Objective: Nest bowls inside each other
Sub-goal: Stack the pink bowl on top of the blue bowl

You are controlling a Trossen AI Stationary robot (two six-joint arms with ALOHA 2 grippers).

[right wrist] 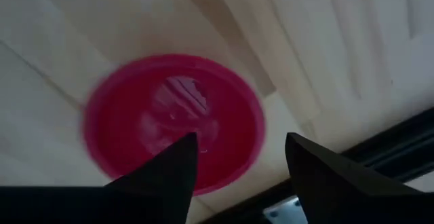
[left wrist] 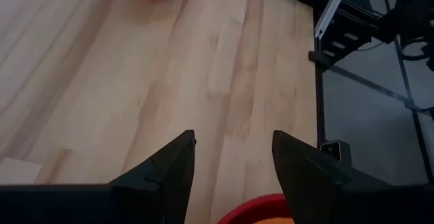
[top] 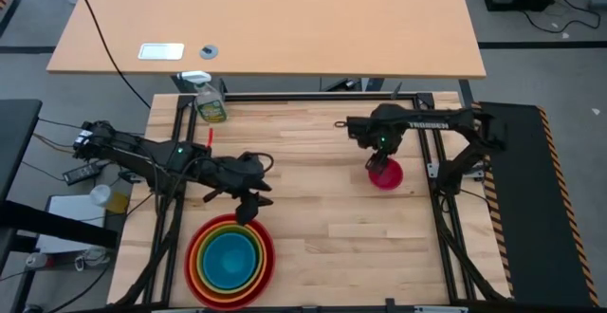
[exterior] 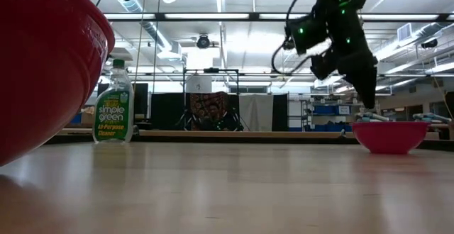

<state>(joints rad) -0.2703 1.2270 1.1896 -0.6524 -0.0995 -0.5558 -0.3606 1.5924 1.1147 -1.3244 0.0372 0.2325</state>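
My right hand hung over the pink bowl, which sat on the worktop towards the right side, close to the black frame rail. In the right wrist view the two dark fingers stood spread with bare space between them, nothing pinched, and the pink bowl lay open-side up on the wood just below them. From the low camera I saw that hand pointing down at the bowl's rim; whether a fingertip touched the rim I could not tell.

My left hand hovered near the front left of the worktop, just above the back edge of the stack. Its fingers were spread too, gripping nothing, with bare wood showing between them.

The stack sat at the front left: red bowl outermost, then orange, then yellow, then green, with the blue bowl in the middle. Five were nested and the pink one was well apart from them. The red wall filled the near left of the low view.

A spray bottle stood upright at the back left corner of the worktop, clear of both arms.
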